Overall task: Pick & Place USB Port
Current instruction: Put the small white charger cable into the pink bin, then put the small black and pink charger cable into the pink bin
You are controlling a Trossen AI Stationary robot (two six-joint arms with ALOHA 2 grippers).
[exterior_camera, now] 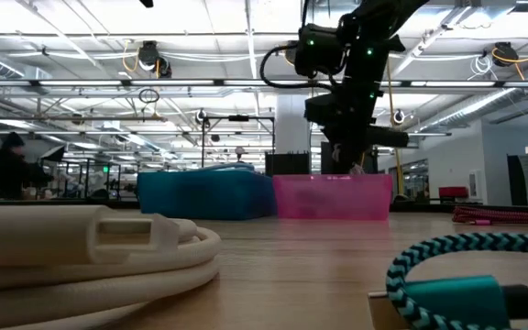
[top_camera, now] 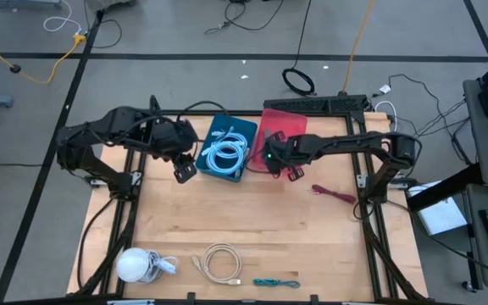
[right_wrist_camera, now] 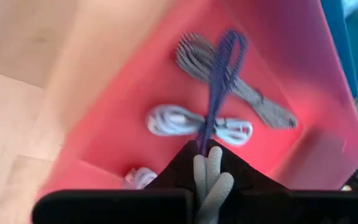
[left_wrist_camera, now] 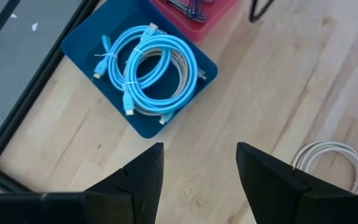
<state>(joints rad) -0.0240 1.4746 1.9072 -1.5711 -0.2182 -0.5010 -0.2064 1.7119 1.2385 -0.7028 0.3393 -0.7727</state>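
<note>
Dangling cable from right jaws | over pink bin

A light grey cable dangles looped over the pink bin.

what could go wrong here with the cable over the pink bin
The right gripper is shut on a light grey cable dangling over the pink bin. The cable hangs as a loose loop, so part of it might drape over the bin's rim instead of dropping inside. It could also tangle with the white cable and grey braided cable already lying there. The left gripper waits open beside the blue bin.
</note>
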